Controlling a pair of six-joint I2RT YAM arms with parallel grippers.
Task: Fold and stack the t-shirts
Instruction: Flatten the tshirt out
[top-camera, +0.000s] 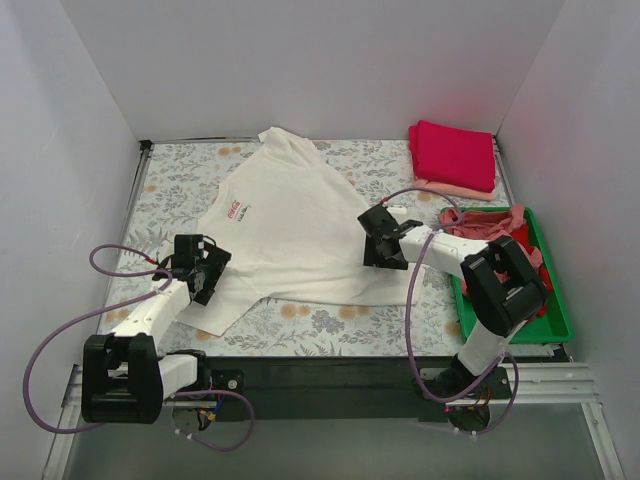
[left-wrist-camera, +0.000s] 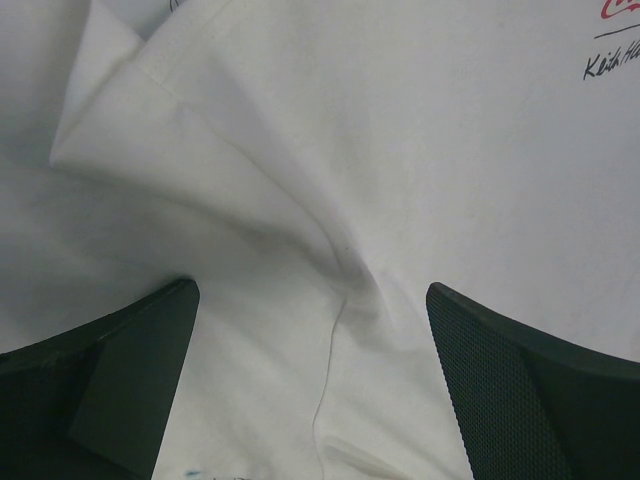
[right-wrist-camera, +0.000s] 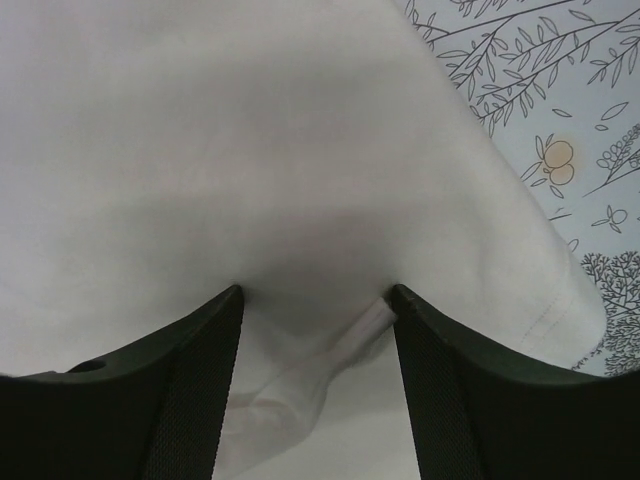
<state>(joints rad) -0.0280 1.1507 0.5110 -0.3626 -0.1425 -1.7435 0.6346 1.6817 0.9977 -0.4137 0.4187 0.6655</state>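
A cream-white t-shirt with a red logo print lies spread on the tablecloth. My left gripper is over its near-left part, and in the left wrist view it is open wide above wrinkled white cloth. My right gripper is at the shirt's right edge. In the right wrist view its jaws stand apart, tips pressed into the white cloth, with a loose fold lying between them. A folded magenta shirt lies on a pale pink one at the back right.
A green plastic tray at the right holds crumpled dusty-pink and red shirts. The floral tablecloth covers the table. White walls stand at the left, back and right. Purple cables loop off both arms.
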